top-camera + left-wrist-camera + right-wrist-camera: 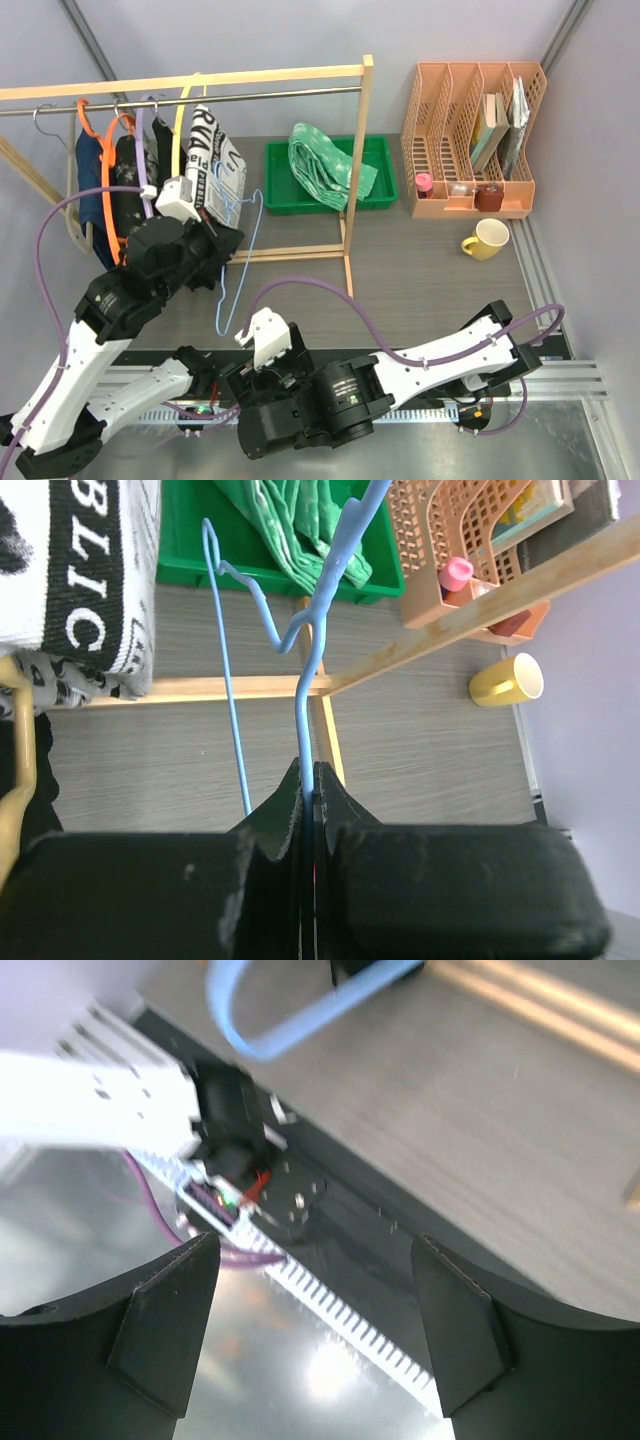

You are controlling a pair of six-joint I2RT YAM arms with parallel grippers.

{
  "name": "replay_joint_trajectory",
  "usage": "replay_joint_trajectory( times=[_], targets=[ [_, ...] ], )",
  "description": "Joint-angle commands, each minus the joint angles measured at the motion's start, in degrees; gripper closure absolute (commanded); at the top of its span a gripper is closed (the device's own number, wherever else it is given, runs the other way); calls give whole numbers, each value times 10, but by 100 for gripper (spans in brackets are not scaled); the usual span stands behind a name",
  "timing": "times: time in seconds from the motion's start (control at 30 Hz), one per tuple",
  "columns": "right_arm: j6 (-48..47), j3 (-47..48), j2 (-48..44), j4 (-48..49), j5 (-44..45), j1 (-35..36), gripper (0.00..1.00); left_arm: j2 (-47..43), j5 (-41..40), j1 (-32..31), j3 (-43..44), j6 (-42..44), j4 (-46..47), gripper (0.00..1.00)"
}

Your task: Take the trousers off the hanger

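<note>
While the right tool point(310, 1330) hangs low by the near edge of the counter point(430, 280), its two fingers are spread wide and nothing is between them. It touches nothing.

A bit farther out, the left tool point(310, 785) has its fingers pressed together on the thin blue wire of the hanger point(303, 730). The hanger is bare. It sticks up out of the tool, in front of the wooden clothes rack point(355, 180), with no cloth on it.

Farther back, the trousers point(325, 165) lie in a soft green heap in the green tray point(300, 207) behind the rack. They are well apart from the hanger.

So I think the main job is done: the trousers are off. What is left looks like the end step, putting the bare hanger somewhere. That move calls for a firm pinch, because the wire is thin and could turn in the tool. It also needs care so the hook does not catch the rack post or the newspaper cloth point(225, 155) just beside it.

Now the count. I see two arms and two tools. I see one blue hanger, one pair of trousers and one green tray. On the rack I can pick out one orange hanger point(100, 190) and one yellow hanger point(180, 130); others there are too bunched up to count. At the far right are one orange file box point(430, 110) and one yellow mug point(485, 240).
</note>
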Motion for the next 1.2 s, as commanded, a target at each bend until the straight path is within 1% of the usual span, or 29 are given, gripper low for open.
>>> replay_joint_trajectory(
  times=[0.0,0.17,0.27,0.3,0.33,0.4,0.43,0.6,0.8,0.97,1.03,1.07,1.13,1.17],
  targets=[
    [-63,63,3,-6,103,4,18,22,-27,0,13,-7,1,100],
    [-141,90,7,45,119,6,18,39,-47,0,26,-16,-11,100],
    [-191,121,14,74,118,-4,24,46,-44,0,27,-26,-12,100],
    [-206,122,17,85,108,-21,30,47,-40,0,26,-27,-8,100],
    [-206,122,17,101,79,-30,32,48,-34,0,24,-28,-5,100],
    [-205,120,20,113,57,-47,35,53,-28,0,25,-35,-3,100],
    [-214,119,22,129,56,-48,35,55,-27,0,26,-36,-5,100],
    [-212,134,39,132,37,-70,36,61,-13,0,29,-45,-8,100],
    [-192,128,45,132,18,-91,48,55,-8,0,30,-55,-9,100],
    [-169,111,37,140,21,-97,56,50,9,0,30,-69,-7,100],
    [-153,90,30,155,23,-97,64,50,20,0,30,-71,-5,100],
    [-146,82,25,158,27,-97,73,52,25,0,30,-74,-5,100],
    [-125,59,9,165,30,-98,81,51,31,0,30,-77,-5,100],
    [-118,51,3,168,30,-98,88,49,34,0,29,-82,-5,100]
  ],
)
